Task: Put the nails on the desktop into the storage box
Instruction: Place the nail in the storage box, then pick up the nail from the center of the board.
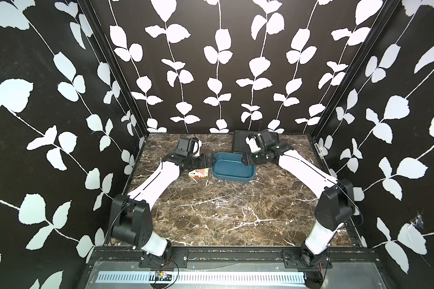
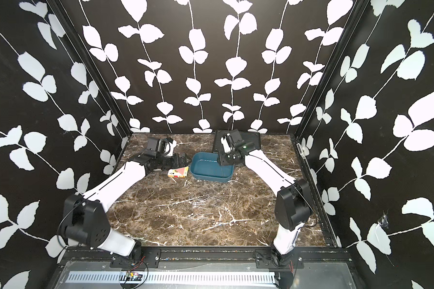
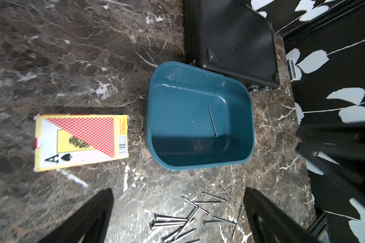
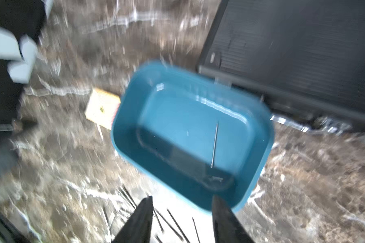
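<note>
The teal storage box (image 1: 231,177) (image 2: 211,176) sits at the back middle of the brown marble desktop (image 1: 211,225). One nail (image 3: 212,120) (image 4: 214,143) lies on its floor. Several more nails (image 1: 226,200) (image 2: 201,201) (image 3: 177,223) lie scattered on the desktop in front of the box. My left gripper (image 1: 211,160) (image 3: 178,197) hovers at the box's left end, open wide and empty. Over the box's right end my right gripper (image 1: 247,160) (image 4: 181,212) is open with nothing between its fingers; that view is blurred.
An orange-white card box (image 1: 198,172) (image 3: 80,141) lies just left of the storage box, under my left arm. A black ribbed case (image 1: 238,142) (image 3: 230,42) stands behind the box against the back wall. Patterned walls close in three sides.
</note>
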{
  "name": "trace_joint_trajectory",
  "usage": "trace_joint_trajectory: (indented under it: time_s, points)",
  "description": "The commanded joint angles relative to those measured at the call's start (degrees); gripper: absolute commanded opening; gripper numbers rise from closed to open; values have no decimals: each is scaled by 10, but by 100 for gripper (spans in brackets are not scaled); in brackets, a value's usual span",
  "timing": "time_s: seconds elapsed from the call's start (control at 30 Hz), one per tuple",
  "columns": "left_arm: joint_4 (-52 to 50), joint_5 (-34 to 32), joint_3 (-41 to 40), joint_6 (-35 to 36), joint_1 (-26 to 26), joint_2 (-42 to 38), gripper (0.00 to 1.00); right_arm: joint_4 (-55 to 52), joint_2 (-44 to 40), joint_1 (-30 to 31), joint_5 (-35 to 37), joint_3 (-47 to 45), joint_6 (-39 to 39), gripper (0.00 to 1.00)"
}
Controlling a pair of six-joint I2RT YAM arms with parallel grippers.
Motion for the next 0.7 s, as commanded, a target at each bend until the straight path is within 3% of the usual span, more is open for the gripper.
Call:
trace_joint_trajectory:
  time_s: [0.0, 0.23, 0.37, 0.47, 0.67]
  points:
    - [10, 37, 2, 45, 2, 4, 99, 12, -4, 23, -36, -60, -45, 51]
    - [12, 52, -63, 81, 3, -41, 98, -38, 20, 115, 18, -70, -79, 55]
    - [17, 52, -110, 90, 3, -70, 98, -45, 18, 138, 49, -86, -80, 55]
    - [24, 61, -154, 100, 3, -95, 98, -34, 17, 140, 72, -122, -41, 55]
    - [37, 88, -190, 41, 1, -145, 98, 9, 12, 142, 101, -196, 48, 54]
